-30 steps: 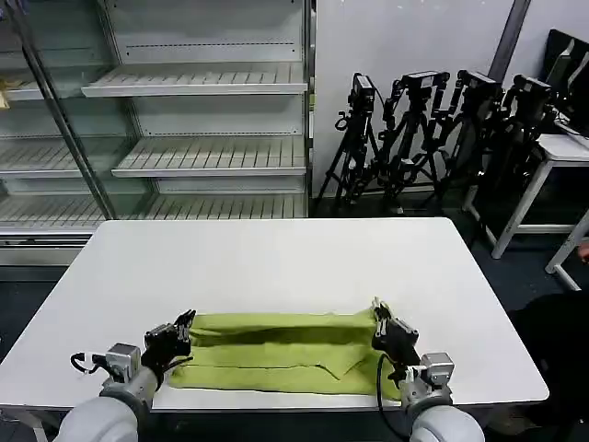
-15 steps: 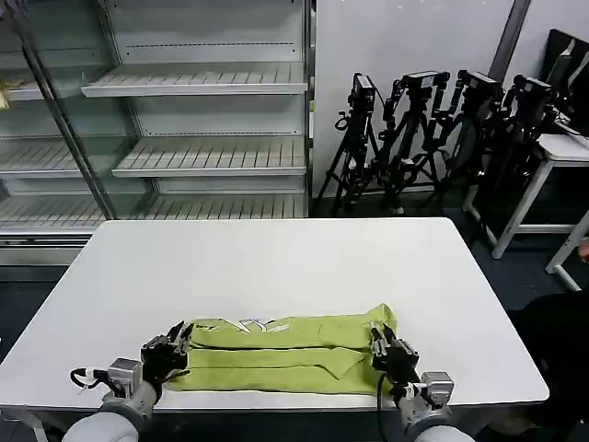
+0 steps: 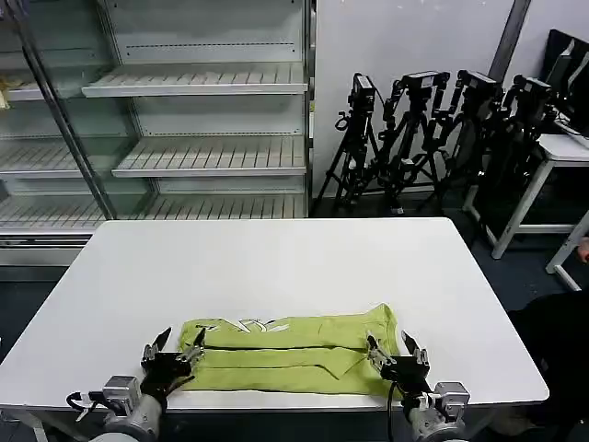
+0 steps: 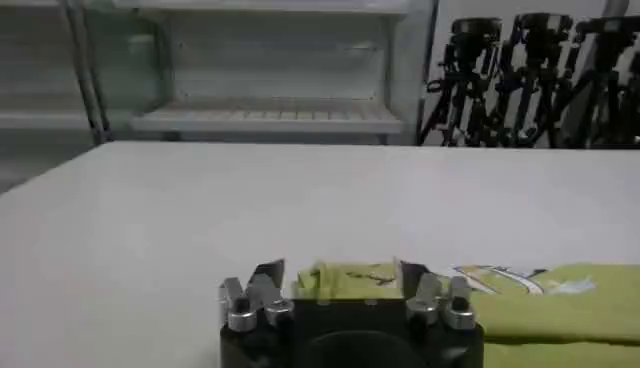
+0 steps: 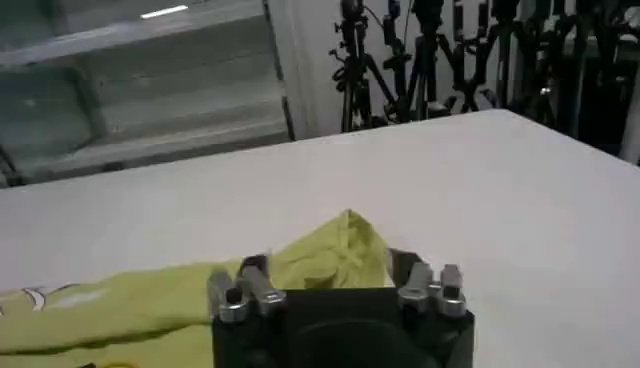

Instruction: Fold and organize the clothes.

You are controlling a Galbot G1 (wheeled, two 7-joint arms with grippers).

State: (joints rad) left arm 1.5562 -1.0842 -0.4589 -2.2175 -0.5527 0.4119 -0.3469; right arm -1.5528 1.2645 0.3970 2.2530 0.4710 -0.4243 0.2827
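The T-shirt lies along the near edge of the white desk, folded into a long band running side to side, with a strip of its white-and-blue print showing along the far fold. Both arms sit low at that near edge, one at each end of the band: the left end effector by the shirt's left end and the right end effector by its right end. Each has its fingers spread with nothing between them, and the cloth rests flat on the desk rather than hanging from either one. I'd guess the two stand at opposite ends so the long fold can be handled evenly from both sides. With the band this long, the shirt looks only partly folded, and a crosswise fold probably remains.
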